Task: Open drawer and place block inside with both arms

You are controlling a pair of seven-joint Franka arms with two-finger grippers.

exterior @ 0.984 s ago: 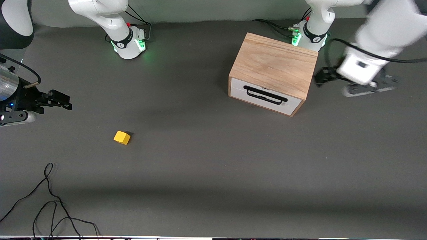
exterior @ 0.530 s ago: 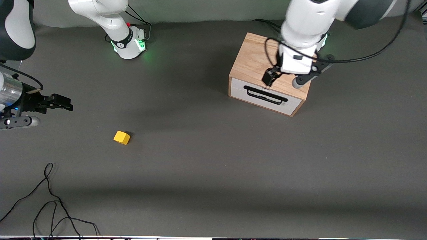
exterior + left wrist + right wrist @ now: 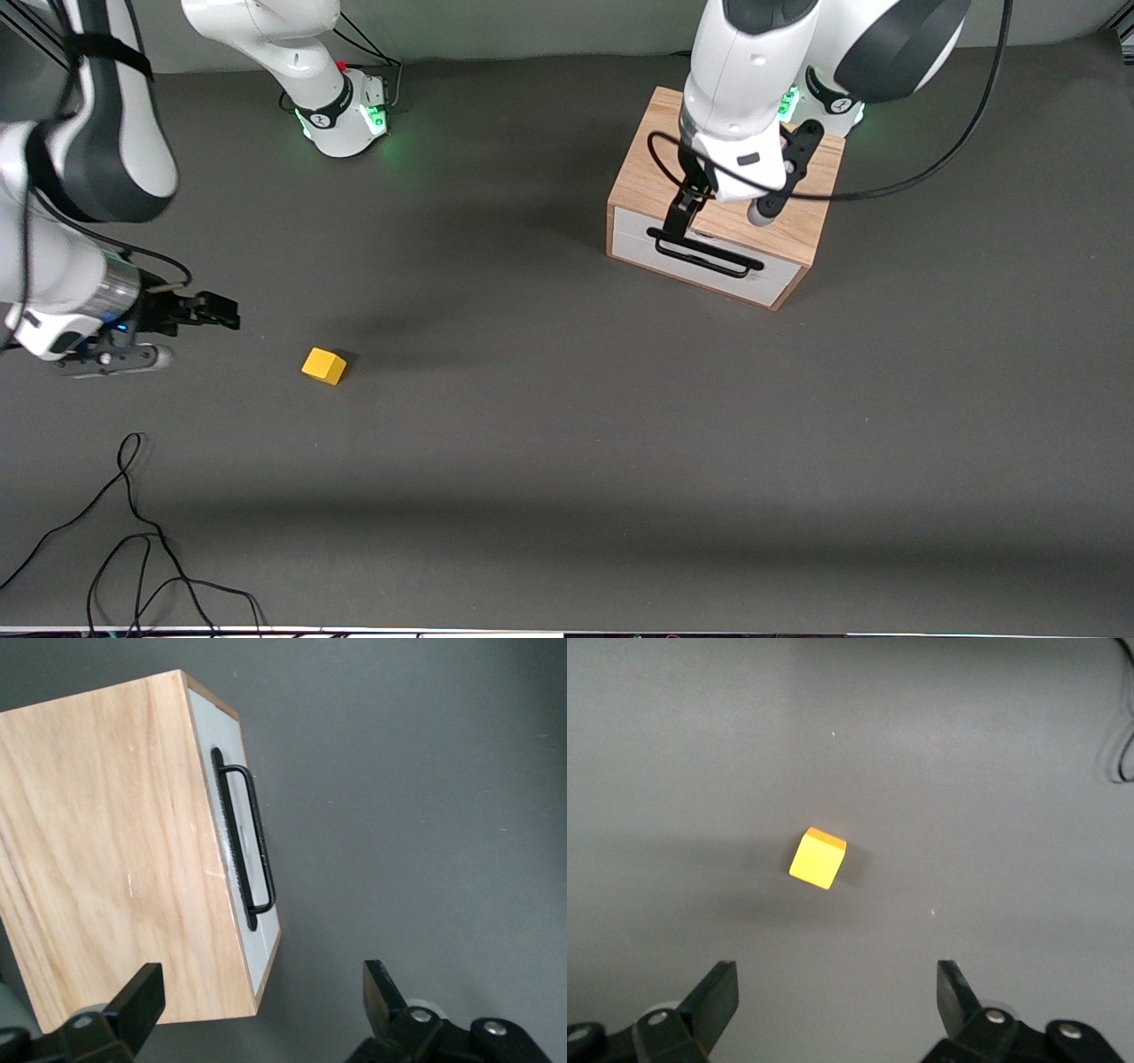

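Left gripper (image 3: 687,215) now over drawer (image 3: 704,257) handle, jaws apart; right gripper (image 3: 208,312) moved nearer block (image 3: 323,365), jaws apart; open table around block.

1. Dark grey table (image 3: 567,461), matte cover.
2. Loose black cable (image 3: 133,540) looping on the table, near the front camera edge, toward the right arm's end.
3. Pale wall strip (image 3: 532,27) along the table's edge by the bases.

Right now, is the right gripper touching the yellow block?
Apart. The right wrist view shows bare table between the open right gripper and the block.
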